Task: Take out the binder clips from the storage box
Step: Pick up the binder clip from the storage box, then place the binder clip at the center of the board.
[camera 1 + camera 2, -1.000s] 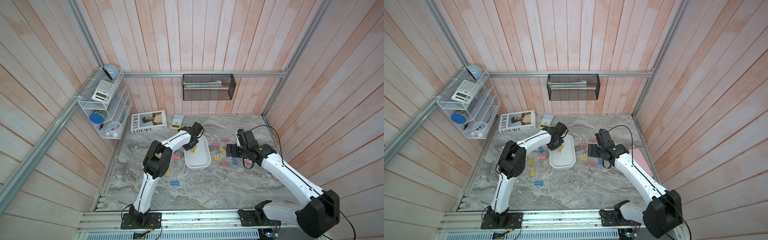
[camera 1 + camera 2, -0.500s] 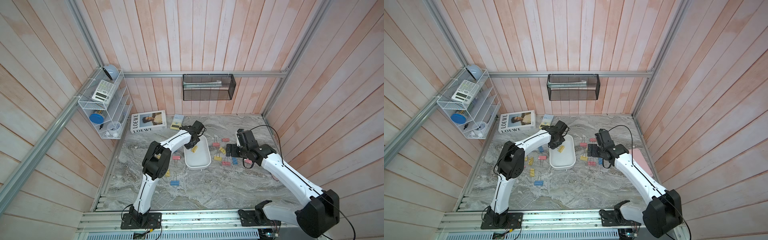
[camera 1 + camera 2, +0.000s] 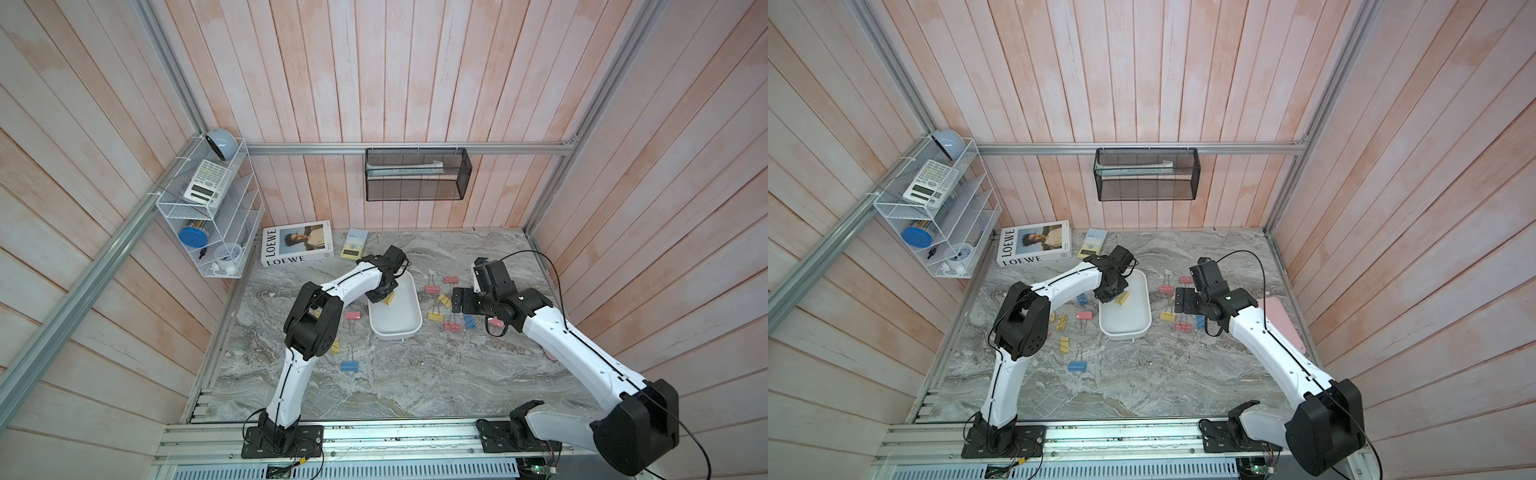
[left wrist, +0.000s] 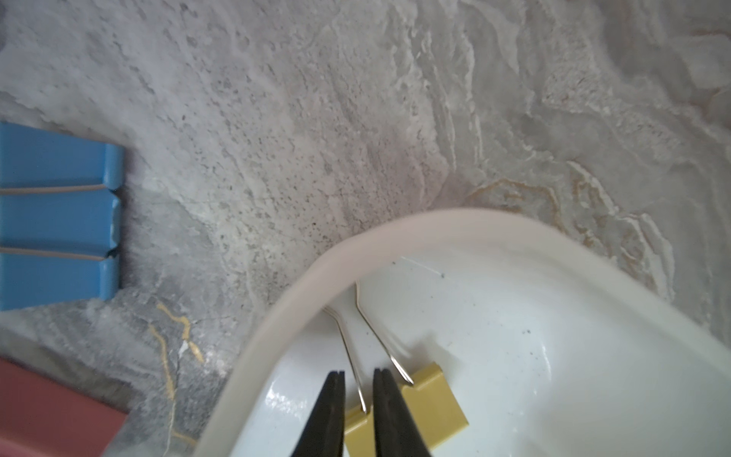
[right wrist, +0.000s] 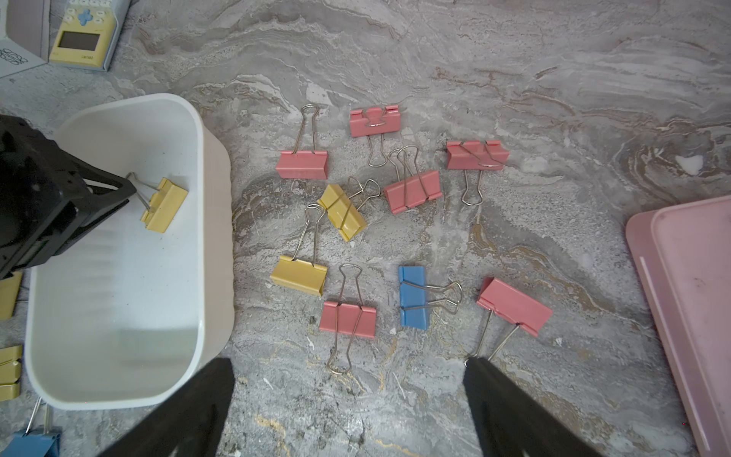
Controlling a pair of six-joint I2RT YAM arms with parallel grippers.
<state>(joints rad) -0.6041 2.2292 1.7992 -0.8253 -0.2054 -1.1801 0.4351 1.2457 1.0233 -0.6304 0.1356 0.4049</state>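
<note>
While inside storage box (image 5: 118, 277): left gripper (image 4: 358, 374), jaws a slit apart astride wire handle, not clamped.
Content: one yellow clip (image 4: 431, 407).
Right of storage box: binder clips (image 5: 302, 164) loose on table (image 5: 514, 79); right gripper (image 5: 347, 362) above, wide open, empty.

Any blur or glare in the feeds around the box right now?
Left wrist view: the storage box rim is smeared out of focus, with a bright glare patch on its floor near the yellow clip. Right wrist view: the binder clips on the table are sharp. In both top views: even, soft light, no hard shadows.
</note>
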